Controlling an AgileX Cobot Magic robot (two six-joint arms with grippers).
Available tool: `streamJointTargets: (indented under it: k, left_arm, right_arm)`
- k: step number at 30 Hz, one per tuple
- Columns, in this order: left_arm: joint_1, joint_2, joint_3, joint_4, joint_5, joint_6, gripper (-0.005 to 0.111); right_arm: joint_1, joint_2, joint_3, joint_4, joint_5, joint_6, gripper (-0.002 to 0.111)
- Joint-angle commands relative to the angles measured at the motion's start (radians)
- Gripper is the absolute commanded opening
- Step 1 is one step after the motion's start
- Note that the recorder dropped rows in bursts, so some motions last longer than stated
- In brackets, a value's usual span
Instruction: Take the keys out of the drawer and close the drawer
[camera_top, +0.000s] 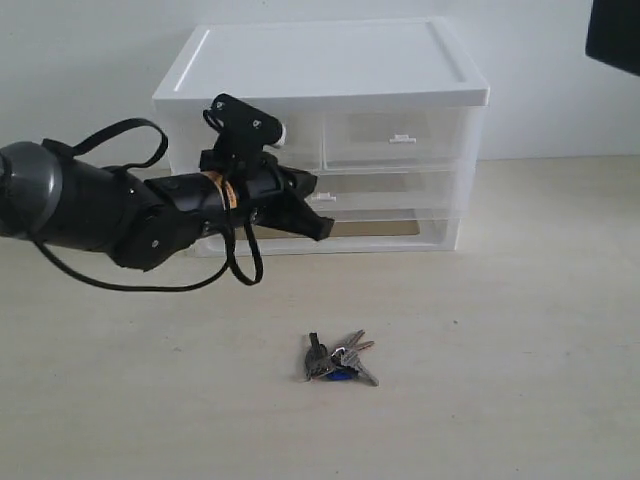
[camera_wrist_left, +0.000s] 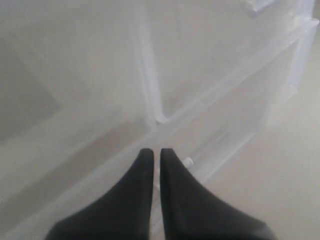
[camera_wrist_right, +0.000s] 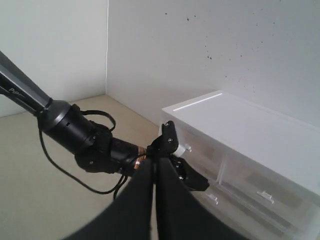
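The keys (camera_top: 338, 358) lie on the table in front of the cabinet, a small silver bunch with one blue head and one dark head. The wide shallow drawer (camera_top: 400, 190) sits in the cabinet's middle row, its front about flush with the frame. My left gripper (camera_top: 322, 228) is shut and empty, its tip just below the drawer's white tab handle (camera_top: 322, 197). In the left wrist view the shut fingertips (camera_wrist_left: 156, 151) point at the drawer front (camera_wrist_left: 225, 110), with the tab (camera_wrist_left: 188, 161) beside them. My right gripper (camera_wrist_right: 155, 162) is shut, empty and held high above the scene.
The white drawer cabinet (camera_top: 320, 60) stands at the back against the wall, with two half-width drawers (camera_top: 400, 135) on top and a bottom slot (camera_top: 380, 228). The left arm (camera_top: 100, 205) and its looping cable (camera_top: 240, 265) reach in from the left. A dark arm part (camera_top: 615, 35) fills the top right corner.
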Motion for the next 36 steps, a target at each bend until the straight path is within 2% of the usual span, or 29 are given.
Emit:
streamJointTargets:
  k: [1, 4, 8, 13, 16, 19, 23, 24, 25, 32, 36]
  left_arm:
    - [0.004, 0.054, -0.11, -0.005, 0.069, -0.013, 0.004]
    - [0.004, 0.08, -0.145, -0.003, 0.099, -0.042, 0.004]
    - [0.002, 0.03, -0.103, 0.024, 0.102, -0.059, 0.004]
    - [0.001, -0.304, 0.22, 0.049, -0.049, -0.107, 0.004]
    - [0.001, -0.621, 0.485, 0.035, -0.136, -0.135, 0.004]
    - [0.001, -1.012, 0.664, 0.035, -0.12, -0.111, 0.004]
    - [0.001, -1.509, 0.777, 0.035, 0.009, -0.111, 0.004]
    - [0.001, -1.575, 0.792, 0.024, 0.021, -0.111, 0.004]
    - [0.001, -1.67, 0.816, -0.044, 0.013, -0.111, 0.004]
    - [0.001, -1.919, 0.877, -0.09, 0.019, -0.242, 0.004]
    - [0.001, -2.015, 0.915, -0.063, 0.048, -0.313, 0.004]
  right_arm:
    - [-0.002, -0.008, 0.004, -0.006, 0.008, 0.004, 0.0]
    - [-0.002, -0.008, 0.004, -0.006, 0.012, 0.004, 0.0]
    - [-0.002, -0.008, 0.004, -0.006, 0.012, 0.004, 0.0]
    - [-0.002, -0.01, 0.004, -0.019, 0.012, 0.004, 0.0]
    - [-0.002, -0.015, 0.004, -0.019, 0.019, 0.005, 0.0]
    - [-0.002, -0.076, 0.007, -0.019, 0.055, 0.016, 0.0]
    - [-0.002, -0.267, 0.068, -0.019, 0.051, 0.066, 0.0]
    - [-0.002, -0.307, 0.083, -0.022, 0.044, 0.068, 0.0]
    - [-0.002, -0.355, 0.106, -0.022, 0.019, 0.083, 0.0]
    - [-0.002, -0.577, 0.198, 0.012, -0.004, 0.079, 0.0]
    - [-0.003, -0.592, 0.239, 0.02, 0.02, 0.087, 0.0]
